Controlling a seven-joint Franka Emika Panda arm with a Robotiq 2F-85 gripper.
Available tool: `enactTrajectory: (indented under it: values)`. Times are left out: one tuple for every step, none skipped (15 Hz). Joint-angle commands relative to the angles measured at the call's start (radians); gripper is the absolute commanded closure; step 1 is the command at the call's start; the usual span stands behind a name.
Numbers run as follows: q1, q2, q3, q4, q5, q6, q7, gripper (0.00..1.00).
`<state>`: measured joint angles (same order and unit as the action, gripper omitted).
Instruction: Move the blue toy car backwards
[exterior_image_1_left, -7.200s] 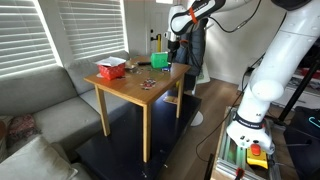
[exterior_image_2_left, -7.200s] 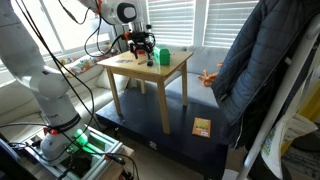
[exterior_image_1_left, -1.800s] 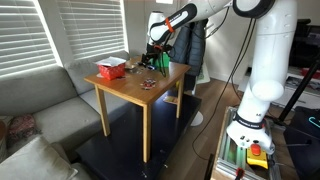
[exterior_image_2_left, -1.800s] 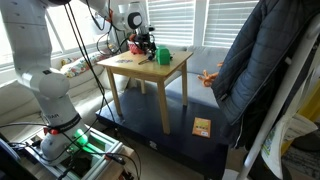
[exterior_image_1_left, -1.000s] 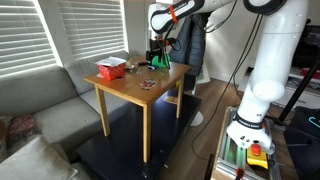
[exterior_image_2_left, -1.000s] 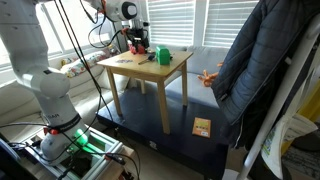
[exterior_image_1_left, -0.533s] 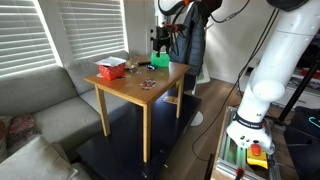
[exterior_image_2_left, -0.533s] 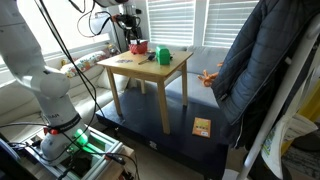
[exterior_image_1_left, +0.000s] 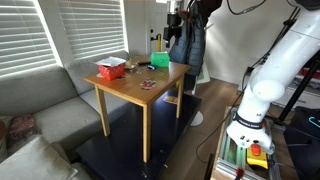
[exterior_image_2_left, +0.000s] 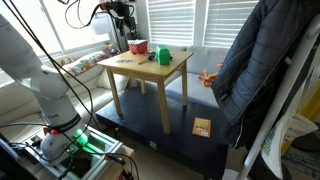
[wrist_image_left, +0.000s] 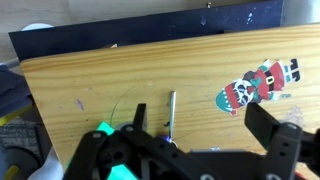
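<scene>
gripper (exterior_image_2_left: 126, 25) hangs high above table (exterior_image_2_left: 135, 68) nr its back edge in an exterior view. fingers spread wide in wrist view, nothing held. red box (exterior_image_2_left: 138, 46), then green block (exterior_image_2_left: 162, 56) to its right. blue toy car: too small to pick out w/ certainty. santa fig (wrist_image_left: 258, 82) lies at right in wrist view.

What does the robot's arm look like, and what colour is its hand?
The arm is white, made of fat rounded tubes joined like elbows. Thin black cables hang along it. The hand at the end is dark, with two chunky black fingers.
</scene>
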<state>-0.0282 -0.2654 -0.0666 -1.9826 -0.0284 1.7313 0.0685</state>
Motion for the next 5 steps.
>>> enactTrajectory:
  values:
    - [-0.01,-0.001,0.008,-0.001,0.003,-0.003,-0.004,0.0]
    - [-0.01,-0.001,0.008,-0.003,0.003,-0.003,-0.004,0.0]
    - [-0.01,0.0,0.008,-0.004,0.003,-0.003,-0.005,0.0]
    - [-0.01,0.0,0.008,-0.004,0.003,-0.003,-0.005,0.0]
    - [-0.01,0.0,0.008,-0.004,0.003,-0.003,-0.005,0.0]
